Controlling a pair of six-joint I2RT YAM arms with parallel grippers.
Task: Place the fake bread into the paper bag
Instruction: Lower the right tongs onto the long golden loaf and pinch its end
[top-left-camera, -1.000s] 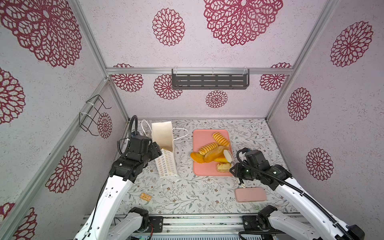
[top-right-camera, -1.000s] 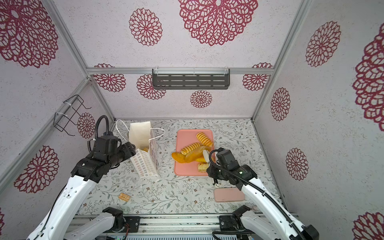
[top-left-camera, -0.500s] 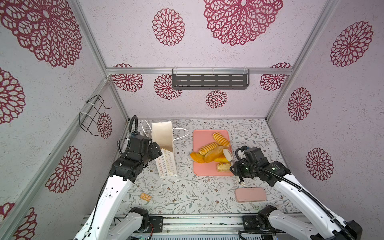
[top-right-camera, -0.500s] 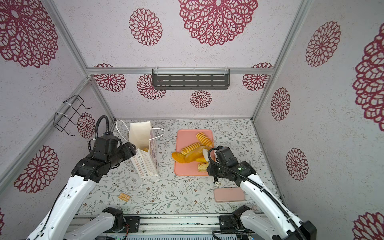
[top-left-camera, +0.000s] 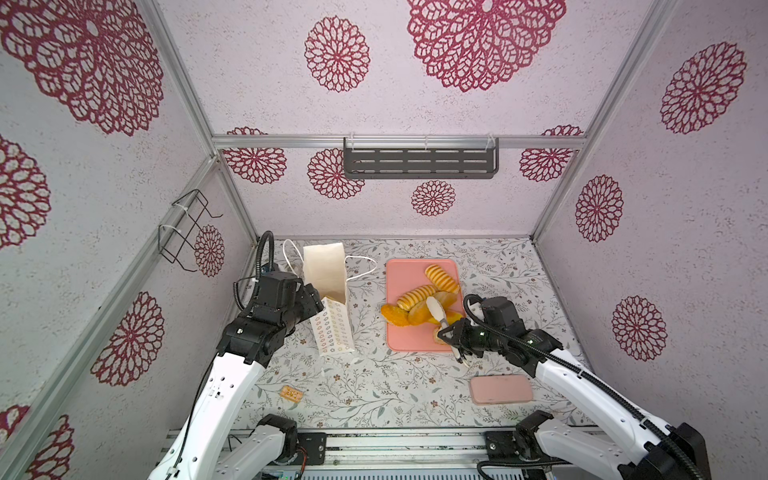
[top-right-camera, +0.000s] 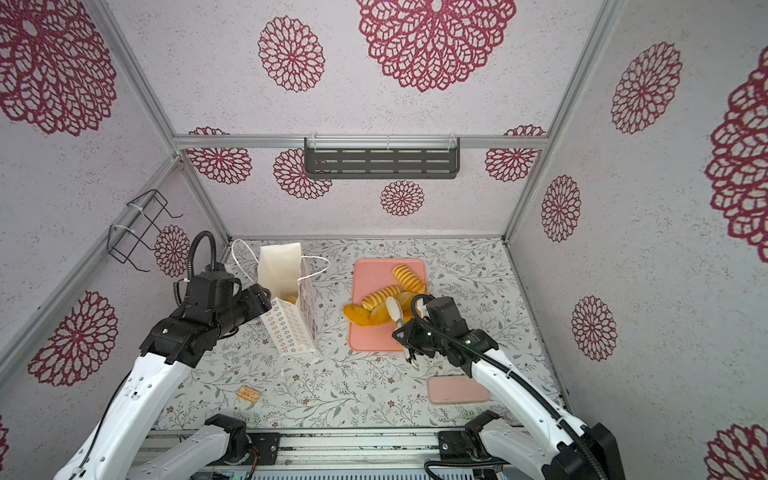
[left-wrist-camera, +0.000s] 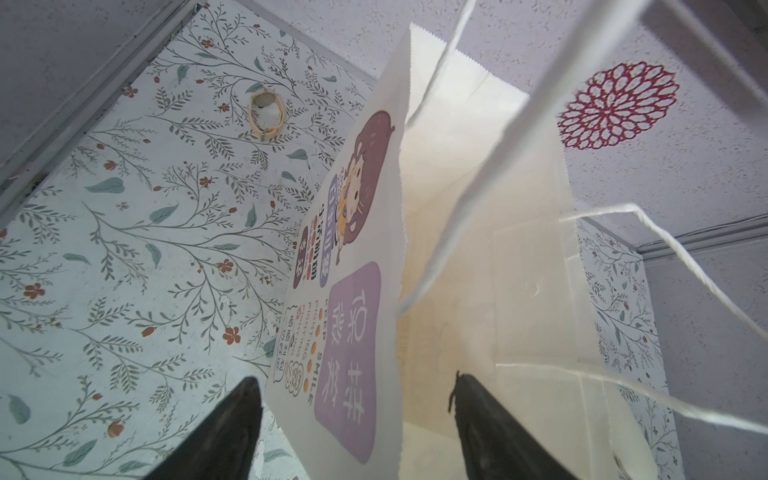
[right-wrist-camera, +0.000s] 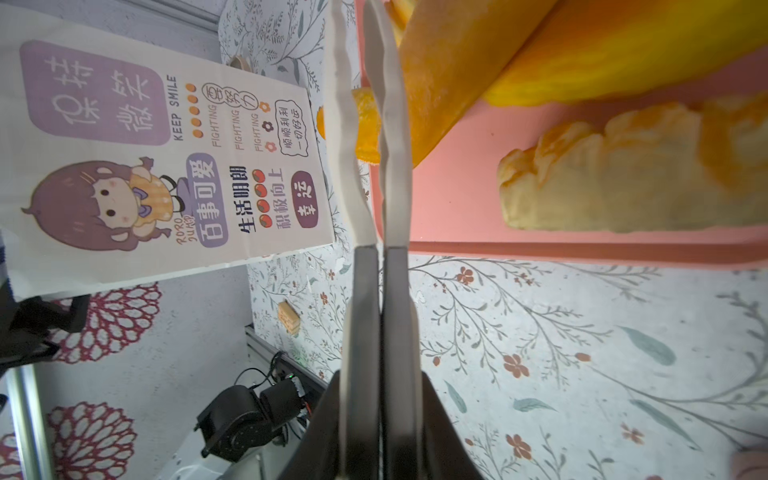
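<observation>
My left gripper (left-wrist-camera: 355, 377) stands wide open astride one wall of the paper bag (top-left-camera: 332, 328), one finger inside and one outside, clamping nothing. I judge it is there to keep the mouth spread. My right gripper (top-left-camera: 456, 334) is closed tight on the tongs (top-left-camera: 435, 309). Their blades lie nearly together, nothing between them, over the fake bread (top-left-camera: 415, 297) heaped on the pink tray (top-left-camera: 409, 270). The bag's depth is hidden (a yellow glimpse inside, perhaps one piece), and the tong tips are cut off in the right wrist view.

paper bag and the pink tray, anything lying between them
Only bare floral table between the paper bag and pink tray in both top views; the bag's cord handle loops over its far end.
</observation>
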